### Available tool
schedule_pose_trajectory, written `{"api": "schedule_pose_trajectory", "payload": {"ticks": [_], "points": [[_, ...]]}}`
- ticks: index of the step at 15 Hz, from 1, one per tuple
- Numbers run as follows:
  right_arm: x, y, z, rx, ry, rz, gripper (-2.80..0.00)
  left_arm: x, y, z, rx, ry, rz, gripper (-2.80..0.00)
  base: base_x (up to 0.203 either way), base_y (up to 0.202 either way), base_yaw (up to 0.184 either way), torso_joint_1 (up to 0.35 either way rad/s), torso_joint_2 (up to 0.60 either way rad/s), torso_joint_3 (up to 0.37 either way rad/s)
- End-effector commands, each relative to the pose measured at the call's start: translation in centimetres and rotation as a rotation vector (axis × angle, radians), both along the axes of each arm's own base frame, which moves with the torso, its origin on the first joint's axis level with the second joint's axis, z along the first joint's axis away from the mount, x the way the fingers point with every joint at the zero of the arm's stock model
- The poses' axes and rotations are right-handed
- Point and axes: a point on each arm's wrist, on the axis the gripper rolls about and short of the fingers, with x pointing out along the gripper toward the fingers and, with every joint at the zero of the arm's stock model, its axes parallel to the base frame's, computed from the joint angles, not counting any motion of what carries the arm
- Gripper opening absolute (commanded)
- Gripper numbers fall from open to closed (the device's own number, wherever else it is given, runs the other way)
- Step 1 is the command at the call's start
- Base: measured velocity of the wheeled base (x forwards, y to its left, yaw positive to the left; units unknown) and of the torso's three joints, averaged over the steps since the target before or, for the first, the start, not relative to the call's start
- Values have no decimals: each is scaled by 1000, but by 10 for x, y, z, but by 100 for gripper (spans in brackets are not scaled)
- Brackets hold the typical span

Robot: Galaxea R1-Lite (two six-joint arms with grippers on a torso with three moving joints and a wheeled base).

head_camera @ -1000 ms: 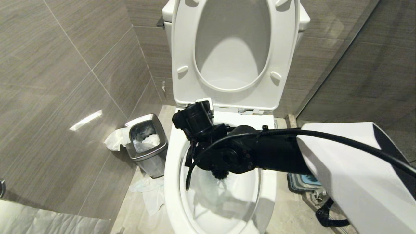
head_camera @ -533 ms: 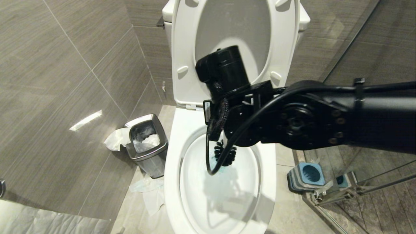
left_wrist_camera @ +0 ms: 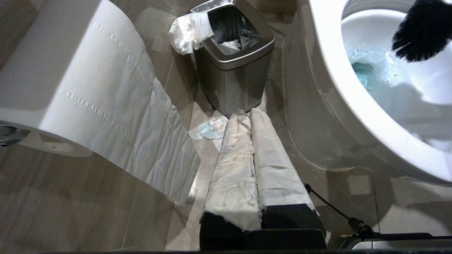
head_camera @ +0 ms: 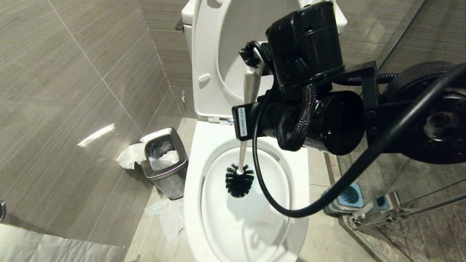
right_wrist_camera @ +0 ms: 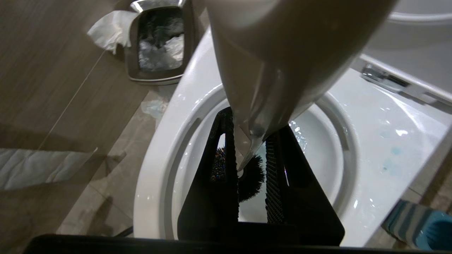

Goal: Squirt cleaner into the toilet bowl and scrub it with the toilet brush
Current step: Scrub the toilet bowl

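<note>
One toilet brush [head_camera: 244,120] — upright, bristles down over toilet bowl [head_camera: 193,189].

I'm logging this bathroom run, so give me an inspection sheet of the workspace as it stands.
Surface: tiled floor, tissue scraps lying beside the bin.
Job's things: toilet brush bristles hang inside toilet bowl; cleaner tints the water blue; brush holder on the floor by the bowl.
Clutter: steel waste bin, tissue spilling over its rim; toilet paper roll.
Grippers: right gripper jaws clamp the brush handle; left gripper shut, paper-wrapped, low beside the bowl.
Cables: black cable loops over the bowl.
Surroundings: grey tiled walls, glass partition.
</note>
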Motion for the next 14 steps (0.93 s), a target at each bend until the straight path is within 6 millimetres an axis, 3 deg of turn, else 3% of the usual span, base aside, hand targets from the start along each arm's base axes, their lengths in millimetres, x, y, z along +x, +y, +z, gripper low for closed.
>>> {"api": "schedule_pose_trajectory", "payload": {"ticks": [1,6,14], "points": [[1,1,-9,-15,-14,36,-280,0,0,-1,1,3,1,-280,0,0,0,0,0,0],[23,13,-56,-78,-154,129,-280,0,0,-1,1,3,0,-280,0,0,0,0,0,0],[25,20,-85,-134,-98,177,-280,0,0,-1,1,3,1,-280,0,0,0,0,0,0]]}}
